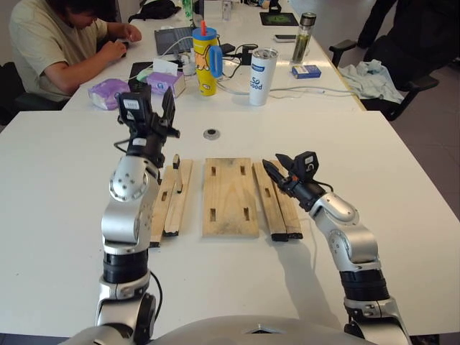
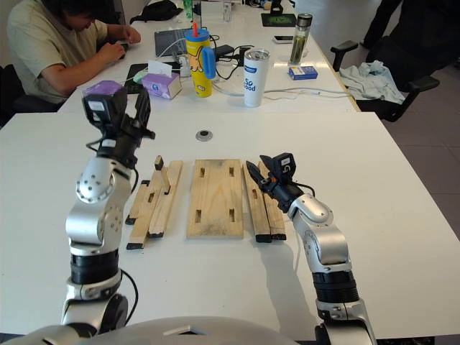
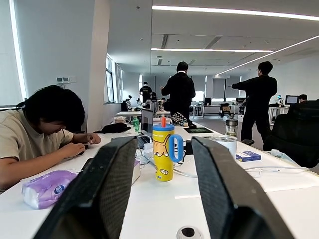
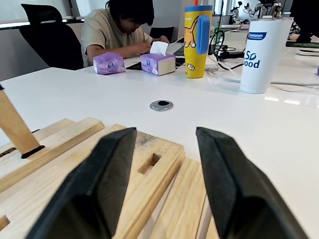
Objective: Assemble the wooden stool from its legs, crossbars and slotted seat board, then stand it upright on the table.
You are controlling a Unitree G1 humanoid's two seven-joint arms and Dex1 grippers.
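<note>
The slotted seat board (image 1: pixel 230 196) lies flat at the middle of the white table. To its left lies a bundle of wooden legs and crossbars (image 1: pixel 172 205), with one short piece (image 1: pixel 175 161) sticking up. Two more wooden legs (image 1: pixel 279 205) lie side by side against the board's right edge. My left gripper (image 1: pixel 152 108) is raised well above the left bundle's far end, open and holding nothing; its dark fingers (image 3: pixel 99 199) point toward the far tables. My right gripper (image 1: pixel 277 167) hovers low over the far end of the right legs, open, with nothing between its fingers.
A round metal grommet (image 1: pixel 210 134) sits in the table just beyond the board. Farther back stand a yellow bottle (image 1: pixel 205 61), a white tumbler (image 1: pixel 263 75), tissue packs (image 1: pixel 108 92) and cables. Bare table surface (image 1: pixel 57 187) stretches to both sides and in front.
</note>
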